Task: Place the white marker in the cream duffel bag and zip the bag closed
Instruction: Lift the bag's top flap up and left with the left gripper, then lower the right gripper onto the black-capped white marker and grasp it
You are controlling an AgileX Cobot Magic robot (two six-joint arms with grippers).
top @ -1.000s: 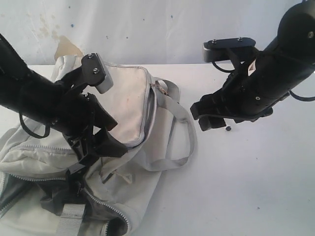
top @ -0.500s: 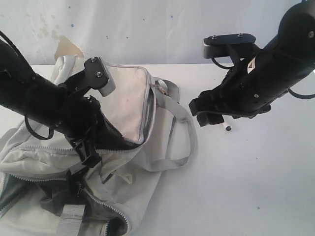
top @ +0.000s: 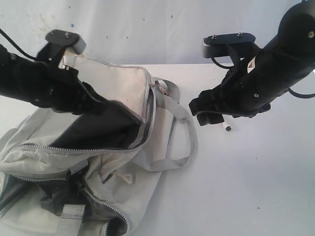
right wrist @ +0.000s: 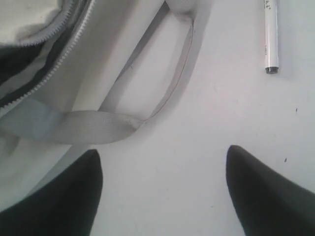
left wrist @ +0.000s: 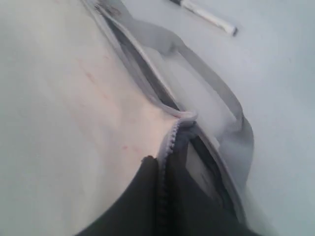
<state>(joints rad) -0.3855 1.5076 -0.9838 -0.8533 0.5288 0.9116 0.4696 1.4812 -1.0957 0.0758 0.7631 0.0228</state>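
Note:
The cream duffel bag [top: 120, 86] lies at the left of the table. My left gripper [top: 109, 105] is shut on the zipper edge of its top flap [left wrist: 170, 140] and holds the flap raised, so the dark grey lining [top: 98, 132] shows through the gap. The white marker [top: 225, 127] lies on the table to the right of the bag's strap; its small dark end shows and the right arm covers part of it. My right gripper [top: 209, 118] hovers open just beside it, holding nothing. In the right wrist view the marker [right wrist: 271, 34] lies well ahead of the spread fingers [right wrist: 78, 196].
A grey webbing strap [top: 183, 132] loops out from the bag toward the marker and shows as the strap [right wrist: 83, 125] near the right fingers. A second open zipper pocket [top: 98, 206] sits at the bag's front. White table [top: 246, 187] stretches right and forward.
My left gripper shut on the flap's zipper edge and pulled it up and back to the left, opening the bag. The right gripper shifted slightly left, then stayed put, still open.

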